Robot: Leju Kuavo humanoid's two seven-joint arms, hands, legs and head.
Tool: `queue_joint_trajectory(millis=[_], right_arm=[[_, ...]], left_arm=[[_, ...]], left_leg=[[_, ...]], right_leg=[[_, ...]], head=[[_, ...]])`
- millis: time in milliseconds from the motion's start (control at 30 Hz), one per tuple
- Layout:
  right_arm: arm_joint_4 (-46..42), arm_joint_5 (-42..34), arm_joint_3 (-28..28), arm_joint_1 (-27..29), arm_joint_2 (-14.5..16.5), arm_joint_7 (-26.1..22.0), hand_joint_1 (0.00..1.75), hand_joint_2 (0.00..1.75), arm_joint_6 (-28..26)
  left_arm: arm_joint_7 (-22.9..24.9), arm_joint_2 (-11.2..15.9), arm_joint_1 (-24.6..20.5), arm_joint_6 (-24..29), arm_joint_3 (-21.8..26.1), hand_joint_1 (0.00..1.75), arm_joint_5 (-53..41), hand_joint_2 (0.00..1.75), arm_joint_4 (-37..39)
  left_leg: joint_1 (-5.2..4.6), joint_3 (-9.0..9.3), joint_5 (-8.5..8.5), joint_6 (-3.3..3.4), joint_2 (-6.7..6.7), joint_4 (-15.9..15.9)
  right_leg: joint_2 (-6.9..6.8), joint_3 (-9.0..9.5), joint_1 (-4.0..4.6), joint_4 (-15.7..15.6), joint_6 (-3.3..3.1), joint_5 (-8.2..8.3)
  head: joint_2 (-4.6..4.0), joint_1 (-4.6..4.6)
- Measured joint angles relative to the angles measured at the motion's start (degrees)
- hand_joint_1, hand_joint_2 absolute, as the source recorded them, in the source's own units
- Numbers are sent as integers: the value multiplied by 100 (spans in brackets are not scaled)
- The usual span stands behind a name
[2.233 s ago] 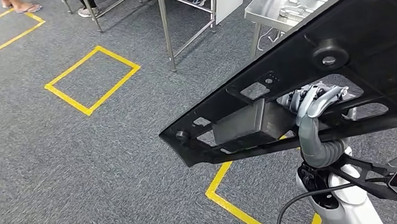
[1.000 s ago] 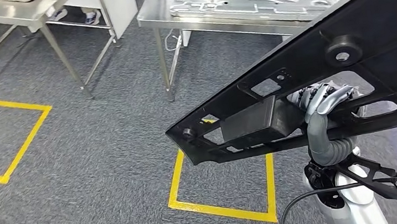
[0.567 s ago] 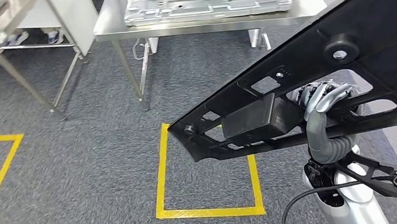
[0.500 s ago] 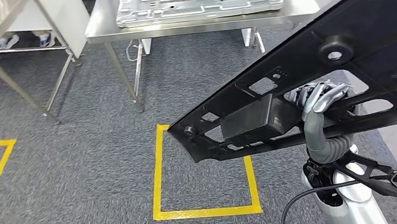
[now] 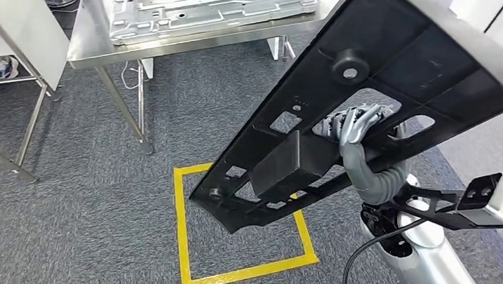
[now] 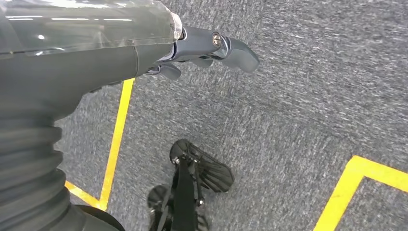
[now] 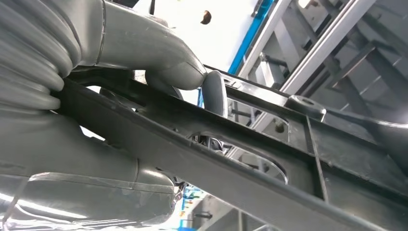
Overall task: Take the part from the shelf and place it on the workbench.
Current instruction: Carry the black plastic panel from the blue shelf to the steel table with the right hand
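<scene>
My right hand (image 5: 354,125) grips the black part (image 5: 371,94) mid-frame, tilted; workbench (image 5: 93,42) at upper left. Left hand (image 6: 202,48) hangs holding nothing, fingers loosely apart.

High head view; close wrist views

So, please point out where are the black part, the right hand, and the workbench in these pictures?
black part (image 5: 409,55), head view, on its broad flat panel.
right hand (image 5: 354,123), head view, on the fingers gripping the part's bar.
workbench (image 5: 87,48), head view, on the bare steel top near its left edge.
</scene>
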Motion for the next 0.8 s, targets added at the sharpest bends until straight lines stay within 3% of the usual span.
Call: queue_joint_trajectory(millis=[33, 67, 100, 167, 233, 333, 400, 467, 500, 533, 567, 633, 667, 700, 800], right_arm=[[45, -25, 18, -10, -4, 5, 175, 175, 1], [85, -40, 29, -28, -13, 11, 175, 175, -3], [114, -50, 37, -53, -20, 15, 175, 175, -11], [157, -62, 51, -111, -32, 21, 175, 175, -45], [189, -57, 68, -147, -37, 31, 175, 175, -105], [217, 11, 101, -161, -45, 59, 175, 175, -207], [217, 53, 140, -167, -44, 71, 175, 175, -267], [219, 78, 180, -155, -43, 80, 175, 175, -305], [220, 87, 196, -144, -43, 84, 175, 175, -313], [221, 96, 210, -136, -43, 87, 175, 175, -314], [221, 100, 221, -132, -43, 90, 175, 175, -314], [220, 100, 234, -131, -43, 92, 175, 175, -315], [220, 101, 237, -133, -43, 94, 175, 175, -315], [220, 103, 239, -134, -43, 96, 175, 175, -316], [219, 110, 251, -131, -43, 104, 175, 175, -316]], left_arm=[[0, -2, 8, -8, 1, 0, 1, 175, 0], [-1, -7, 11, -14, 1, 0, 1, 175, 0], [-4, -14, 12, -19, 1, 0, 1, 175, 0], [-16, -30, 11, -21, 1, 0, 0, 175, 0], [-34, -37, 13, -22, 1, 0, -4, 175, 0], [-59, -33, 10, -33, 1, 0, -24, 175, 0], [-69, -31, 14, -41, -1, 0, -44, 175, 0], [-70, -31, 29, -45, -2, 0, -54, 175, 0], [-70, -31, 37, -45, -2, 0, -53, 175, 0], [-70, -30, 44, -45, -2, 0, -52, 175, 0], [-70, -30, 49, -45, -2, 0, -52, 175, 0], [-70, -27, 52, -45, -2, 0, -52, 175, 0], [-70, -23, 49, -45, -2, 0, -53, 175, 0], [-71, -20, 46, -45, -3, 0, -54, 175, 0], [-72, -15, 44, -45, -3, 0, -54, 175, 0]], left_leg=[[0, 1, -6, -3, 26, 2], [-1, 9, -13, -12, 44, 3], [-2, 22, -23, -23, 57, 4], [-20, 40, -47, -68, 76, 7], [-30, 49, -63, -129, 90, -2], [-23, 53, -131, -227, 89, 59], [-12, -172, -390, -263, 61, 551], [-10, -604, -708, -284, 52, 1353], [-10, -770, -755, -289, 52, 1617], [-10, -834, -678, -287, 51, 1659], [-11, -777, -492, -275, 50, 1465], [-21, -439, -51, -225, 32, 687], [-31, -282, 68, -194, 20, 352], [-44, -183, 109, -164, 10, 141], [-49, -109, 64, -74, 4, 7]], right_leg=[[-6, 10, -4, -17, -1, 74], [-11, 155, -2, -303, -14, 249], [-26, 385, 5, -741, -41, 454], [-69, 770, 50, -1487, -109, 693], [-79, 857, 91, -1681, -166, 694], [-44, 902, 63, -1750, -262, 707], [-37, 960, 44, -1797, -328, 701], [-22, 989, 60, -1798, -368, 668], [-8, 1004, 68, -1793, -374, 649], [12, 1025, 73, -1786, -371, 627], [32, 1056, 75, -1777, -363, 600], [58, 1133, 84, -1758, -332, 530], [68, 1157, 92, -1746, -308, 497], [74, 1168, 96, -1742, -280, 472], [76, 1165, 93, -1678, -179, 461]], head=[[0, 1], [0, 2], [0, 2], [0, 0], [0, -3], [0, -8], [0, -25], [0, -38], [0, -39], [0, -39], [0, -40], [0, -38], [0, -38], [0, -36], [1, -37]])
